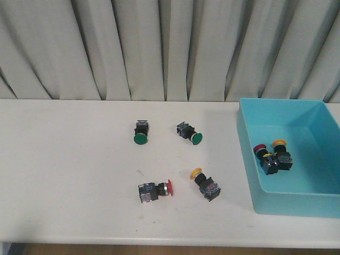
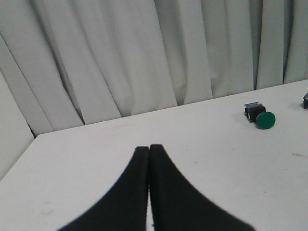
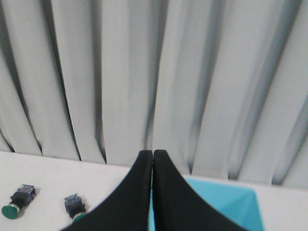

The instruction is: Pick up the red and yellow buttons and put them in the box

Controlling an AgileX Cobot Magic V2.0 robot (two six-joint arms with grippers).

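A red button lies on its side on the white table, and a yellow button lies just to its right. The light blue box stands at the right; a red button and a yellow button rest inside it by its left wall. Neither arm shows in the front view. My left gripper is shut with nothing in it, above bare table. My right gripper is shut and empty too, with the box behind its fingers.
Two green-capped buttons lie farther back on the table: one left of centre, one to its right. They also show as a green button in the left wrist view and two in the right. Grey curtains hang behind.
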